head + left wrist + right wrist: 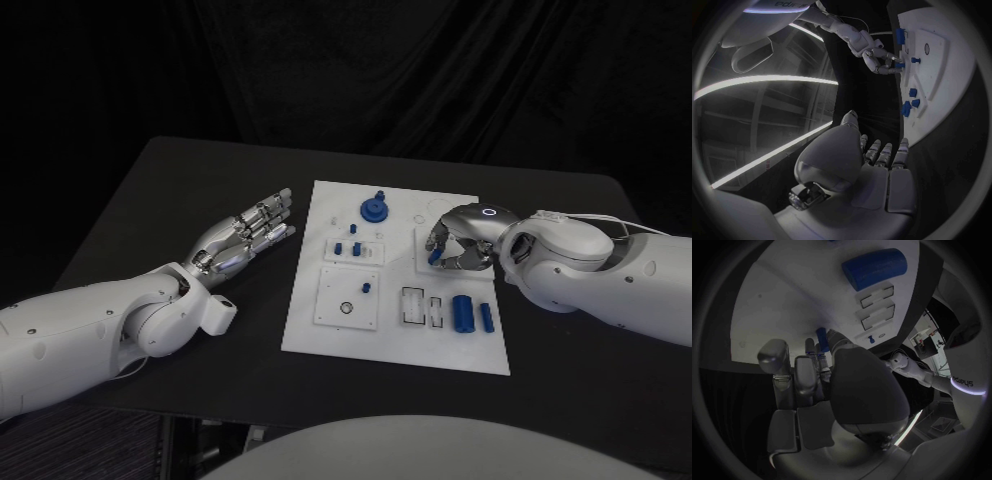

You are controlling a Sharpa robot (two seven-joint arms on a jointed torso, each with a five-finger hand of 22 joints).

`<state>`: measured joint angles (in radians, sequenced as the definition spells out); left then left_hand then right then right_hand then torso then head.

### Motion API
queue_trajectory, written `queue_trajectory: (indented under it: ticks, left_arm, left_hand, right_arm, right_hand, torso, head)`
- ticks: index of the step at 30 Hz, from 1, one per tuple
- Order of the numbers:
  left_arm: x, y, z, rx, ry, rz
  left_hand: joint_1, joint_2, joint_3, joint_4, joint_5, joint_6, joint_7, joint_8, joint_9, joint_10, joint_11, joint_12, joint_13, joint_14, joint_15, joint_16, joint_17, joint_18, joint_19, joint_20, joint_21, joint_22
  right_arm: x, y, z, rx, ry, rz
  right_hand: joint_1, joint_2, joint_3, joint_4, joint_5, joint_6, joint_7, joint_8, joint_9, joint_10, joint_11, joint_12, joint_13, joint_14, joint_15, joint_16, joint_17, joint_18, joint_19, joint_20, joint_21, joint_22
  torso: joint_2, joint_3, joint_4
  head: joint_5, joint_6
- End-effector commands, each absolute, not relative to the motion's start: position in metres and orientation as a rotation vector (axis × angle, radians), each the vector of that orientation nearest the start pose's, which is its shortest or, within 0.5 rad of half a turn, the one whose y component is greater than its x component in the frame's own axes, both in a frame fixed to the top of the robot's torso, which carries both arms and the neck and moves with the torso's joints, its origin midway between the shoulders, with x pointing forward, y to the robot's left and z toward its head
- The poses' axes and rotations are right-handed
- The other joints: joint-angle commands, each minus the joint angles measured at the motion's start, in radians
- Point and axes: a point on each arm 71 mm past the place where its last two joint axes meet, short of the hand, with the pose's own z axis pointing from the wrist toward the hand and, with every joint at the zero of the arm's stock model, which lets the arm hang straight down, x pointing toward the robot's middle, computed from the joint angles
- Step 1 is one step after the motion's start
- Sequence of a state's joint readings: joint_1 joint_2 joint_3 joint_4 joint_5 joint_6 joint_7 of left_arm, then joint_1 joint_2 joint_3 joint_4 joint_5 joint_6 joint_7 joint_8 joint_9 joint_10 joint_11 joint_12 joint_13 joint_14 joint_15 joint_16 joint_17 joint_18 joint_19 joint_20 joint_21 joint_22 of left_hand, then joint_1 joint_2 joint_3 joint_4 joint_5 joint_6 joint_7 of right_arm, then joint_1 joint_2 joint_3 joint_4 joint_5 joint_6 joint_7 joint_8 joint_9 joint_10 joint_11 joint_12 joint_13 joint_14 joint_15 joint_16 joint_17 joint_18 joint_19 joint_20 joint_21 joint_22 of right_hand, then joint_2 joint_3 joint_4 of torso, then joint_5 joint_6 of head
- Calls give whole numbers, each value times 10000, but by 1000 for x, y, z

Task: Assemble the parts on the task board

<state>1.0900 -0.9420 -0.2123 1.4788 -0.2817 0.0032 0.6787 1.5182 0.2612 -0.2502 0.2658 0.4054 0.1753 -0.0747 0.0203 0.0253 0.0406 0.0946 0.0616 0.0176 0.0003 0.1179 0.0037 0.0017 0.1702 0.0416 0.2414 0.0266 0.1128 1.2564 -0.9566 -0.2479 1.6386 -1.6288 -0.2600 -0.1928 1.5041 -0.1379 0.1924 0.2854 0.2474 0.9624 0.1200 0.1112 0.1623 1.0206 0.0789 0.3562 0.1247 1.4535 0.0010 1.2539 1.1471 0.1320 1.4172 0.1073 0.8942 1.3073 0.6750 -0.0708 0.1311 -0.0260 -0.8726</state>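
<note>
A white board [397,340] lies in the middle of a black table [173,180], its long axis running away from the robot. Small blue parts are scattered across it. At the far end sits a round gear [375,209] with a short stem pointing up. Near the robot's right corner, a fat cylinder [463,312] lies flat, its long axis pointing away from the robot, with a thinner pin [488,318] just beside it, parallel.

The right hand [459,248] hovers over the board's right edge, fingers curled downward. It pinches a small blue peg [436,256] between its fingertips; the peg sits at the hand's inner side, toward the board's centre. In the right wrist view the peg [821,334] pokes out past the fingertips toward the board surface, roughly upright to it, its tip close to the white plate.

The left hand [248,236] hovers off the board, just beside its left edge, palm open, fingers straight and slightly apart, pointing away from the robot and holding nothing
</note>
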Motion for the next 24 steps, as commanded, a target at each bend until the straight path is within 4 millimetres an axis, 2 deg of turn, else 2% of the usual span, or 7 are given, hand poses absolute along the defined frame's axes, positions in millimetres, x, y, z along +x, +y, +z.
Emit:
queue_trajectory:
  ticks: [1,8,10,15,16,17,24]
  left_arm:
    - [428,251,-265,-7699,15755,-17616]
    - [428,251,-266,-7710,15789,-17627]
    - [428,251,-266,-7717,15802,-17624]
    - [428,251,-267,-7741,15823,-17600]
    - [428,251,-267,-7745,15828,-17594]
    - [428,251,-267,-7748,15831,-17591]
    - [427,252,-268,-7776,15855,-17546]
  left_hand:
    - [88,-4,-12,-68,35,15,34,55,9,-9,23,23,3,-3,48,-37,-17,100,-56,24,-36,9]
    - [98,-1,-7,-79,51,23,36,56,11,-10,23,22,3,-3,58,-37,-17,101,-53,26,-34,16]
    - [101,6,-3,-83,57,31,40,58,12,-9,24,24,3,-3,62,-37,-17,101,-54,28,-35,10]
    - [101,6,-3,-83,57,31,40,58,12,-9,24,24,3,-3,62,-37,-17,101,-54,28,-35,10]
    - [101,6,-3,-83,57,31,40,58,12,-9,24,24,3,-3,62,-37,-17,101,-54,28,-35,10]
    - [101,6,-3,-83,57,31,40,58,12,-9,24,24,3,-3,62,-37,-17,101,-54,28,-35,10]
    - [120,38,18,-102,81,64,71,64,17,-6,27,31,5,-3,74,-37,-17,102,-51,33,-33,10]
  right_arm:
    - [439,-227,-229,-3748,18109,4615]
    - [439,-226,-224,-3570,17523,4927]
    - [438,-226,-222,-3439,17290,5060]
    - [436,-227,-217,-3003,16755,5405]
    - [436,-227,-215,-2892,16678,5476]
    - [435,-227,-214,-2832,16635,5516]
    - [432,-225,-194,-2612,16321,5738]
  right_hand:
    - [96,52,104,-11,-24,174,23,92,50,263,-80,-45,18,18,-93,-2,55,-196,15,-109,99,1155]
    - [664,175,514,-250,140,1134,-79,563,385,1143,-303,-38,76,70,-283,0,98,-228,81,-283,309,1202]
    - [782,272,592,-320,-135,1471,-196,746,541,1412,-408,-77,88,67,-361,-55,52,-235,90,-351,356,1213]
    - [969,391,665,-496,-394,1741,-259,927,801,1713,-493,-271,74,85,-435,-106,35,-251,103,-437,427,1228]
    - [1001,416,699,-517,-627,1767,-270,951,856,1763,-506,-328,65,89,-448,-115,34,-251,99,-449,416,1226]
    - [1075,454,876,-537,-1261,1756,-267,960,958,1850,-518,-470,39,109,-465,-112,61,-259,106,-471,449,1233]
    - [1036,398,977,-516,-1330,1794,-269,992,1056,1846,-495,-623,6,113,-449,-136,50,-261,105,-470,448,1232]
  torso:
    - [4,10,19]
    - [2,-10,11]
    - [-2,-12,4]
    - [-5,-14,6]
    - [-7,-13,4]
    - [-6,-13,7]
    - [-13,-2,2]
  head:
    - [-38,0]
    - [-7,0]
    - [17,0]
    - [46,0]
    - [53,0]
    - [61,0]
    - [169,0]
